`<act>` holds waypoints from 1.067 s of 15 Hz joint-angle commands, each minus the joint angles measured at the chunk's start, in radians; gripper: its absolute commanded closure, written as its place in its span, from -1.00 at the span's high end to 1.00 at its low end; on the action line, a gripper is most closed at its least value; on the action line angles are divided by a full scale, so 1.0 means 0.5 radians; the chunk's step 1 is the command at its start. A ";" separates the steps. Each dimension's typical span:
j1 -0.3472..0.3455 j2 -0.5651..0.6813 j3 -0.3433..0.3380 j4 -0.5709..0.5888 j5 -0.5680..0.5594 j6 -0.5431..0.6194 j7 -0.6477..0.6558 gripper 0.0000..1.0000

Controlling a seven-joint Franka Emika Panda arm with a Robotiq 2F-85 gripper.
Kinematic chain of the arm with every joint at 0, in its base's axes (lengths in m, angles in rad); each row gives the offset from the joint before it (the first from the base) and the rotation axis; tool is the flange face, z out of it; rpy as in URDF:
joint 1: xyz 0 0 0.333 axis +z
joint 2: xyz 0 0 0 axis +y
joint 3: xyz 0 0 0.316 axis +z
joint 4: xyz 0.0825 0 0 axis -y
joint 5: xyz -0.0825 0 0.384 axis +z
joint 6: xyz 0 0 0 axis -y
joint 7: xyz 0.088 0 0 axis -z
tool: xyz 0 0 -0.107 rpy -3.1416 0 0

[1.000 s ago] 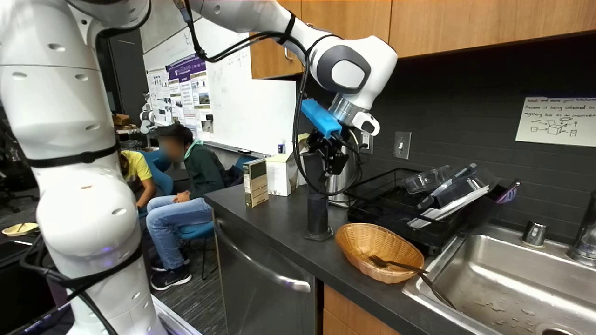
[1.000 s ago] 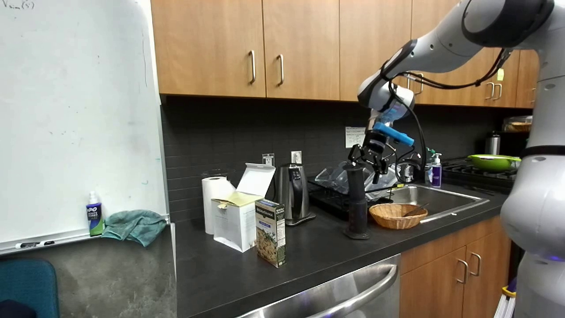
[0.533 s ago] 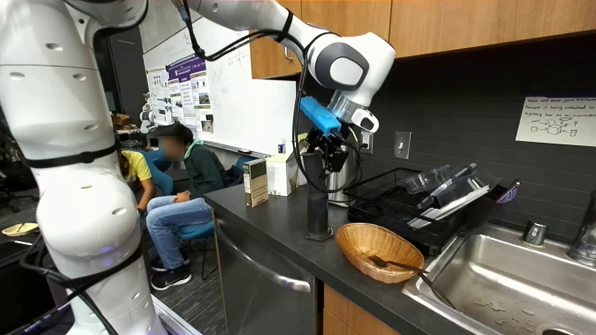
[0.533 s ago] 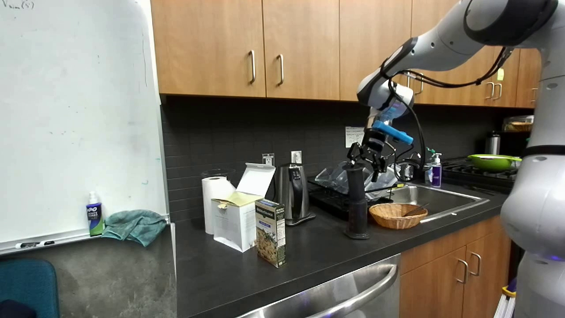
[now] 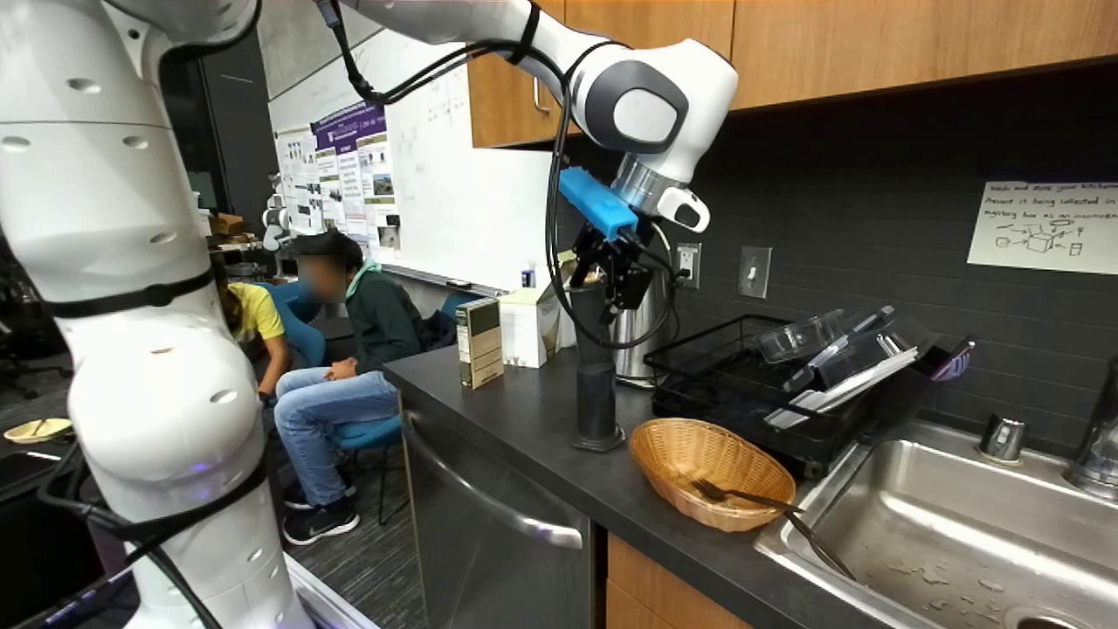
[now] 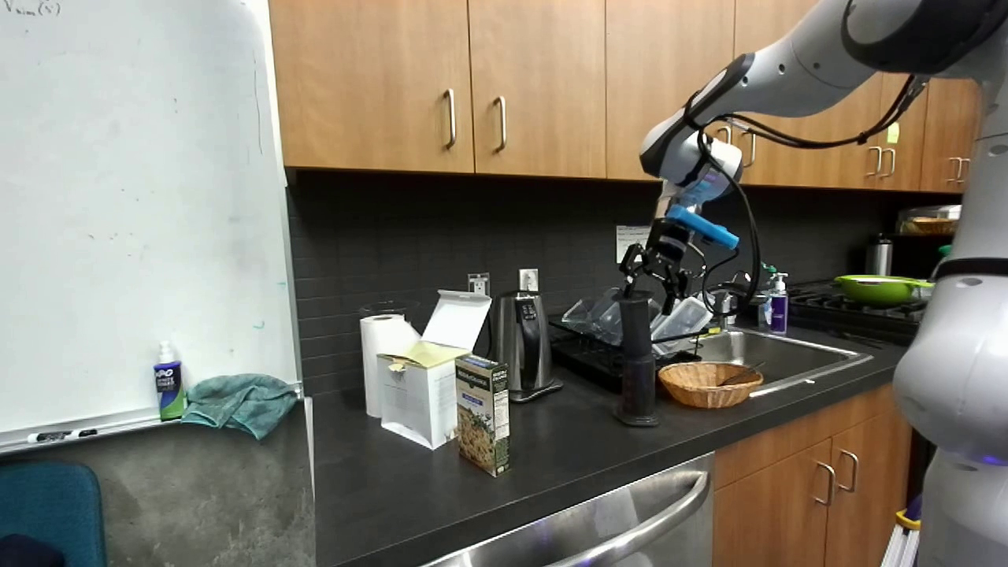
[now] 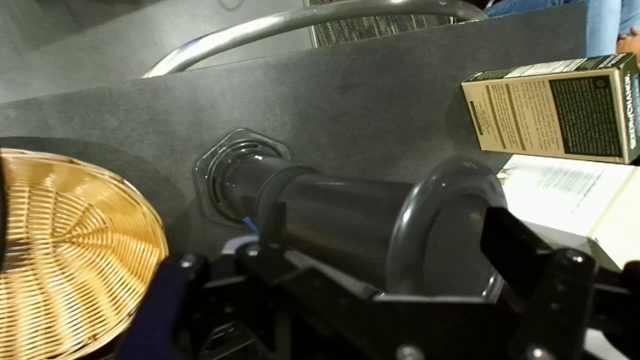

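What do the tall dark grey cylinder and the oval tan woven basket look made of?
The tall dark grey cylinder: probably plastic, smooth and fairly glossy, given its bright highlights. The oval tan woven basket: wicker or a plastic imitation, slightly shiny; interlaced strands show.

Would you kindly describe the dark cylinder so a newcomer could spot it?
Start at the sink; beside it sits a wicker basket. Just past that, near the open gripper, stands the dark cylinder. Unlike the silver kettle, it is slim and charcoal grey, with a flanged foot.
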 commanded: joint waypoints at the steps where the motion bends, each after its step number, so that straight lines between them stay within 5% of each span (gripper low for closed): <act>1: 0.011 -0.081 0.010 -0.022 -0.045 0.017 0.030 1.00; 16: 0.041 -0.250 0.034 -0.042 -0.131 0.005 0.068 1.00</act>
